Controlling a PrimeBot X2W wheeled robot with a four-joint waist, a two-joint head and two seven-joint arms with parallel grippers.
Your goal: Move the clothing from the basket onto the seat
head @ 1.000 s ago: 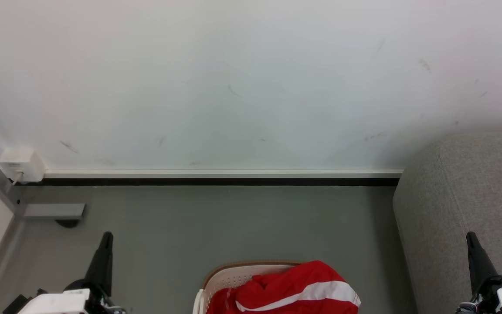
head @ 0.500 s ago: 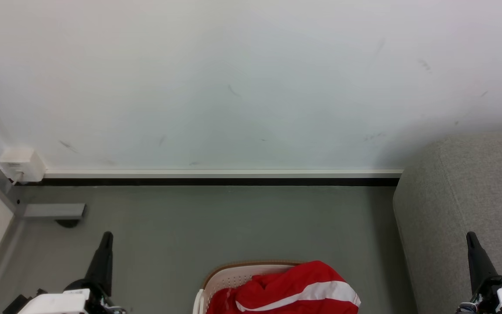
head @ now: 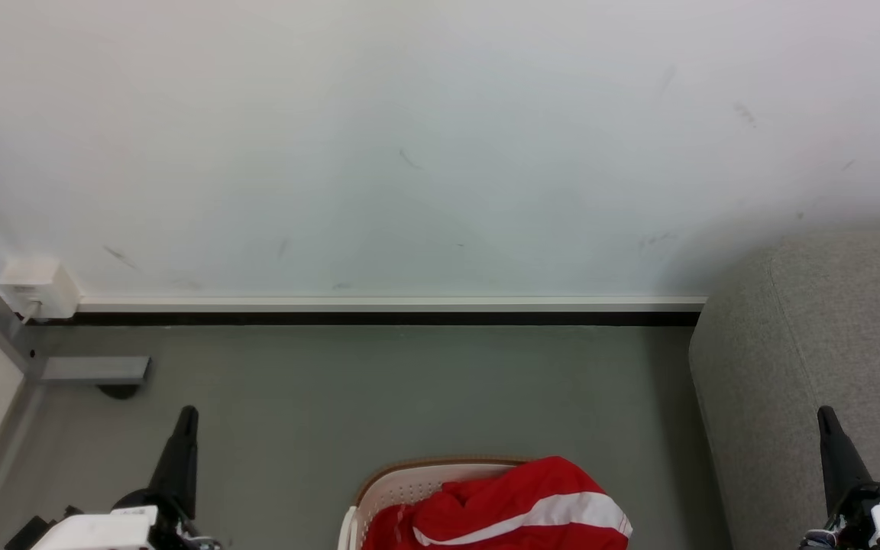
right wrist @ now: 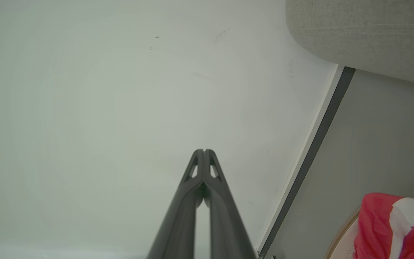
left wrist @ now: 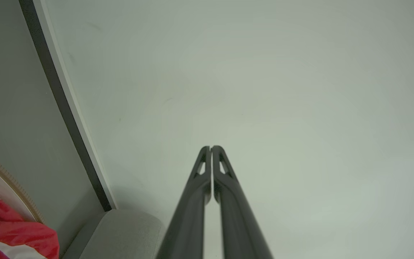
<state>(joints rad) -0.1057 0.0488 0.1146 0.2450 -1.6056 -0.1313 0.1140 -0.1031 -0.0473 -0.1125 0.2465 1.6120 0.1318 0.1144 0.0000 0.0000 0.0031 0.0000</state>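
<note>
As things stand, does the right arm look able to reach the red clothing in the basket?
Probably yes. The right gripper is shut near the seat, and nothing stands between it and the clothing, heaped above the rim of the basket. It would have to open and swing inward first.

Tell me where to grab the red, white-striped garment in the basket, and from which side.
Pinch the crest of the striped garment, coming down from above. It mounds higher than the basket rim, so the top folds are exposed, while the basket wall likely blocks a sideways approach.
</note>
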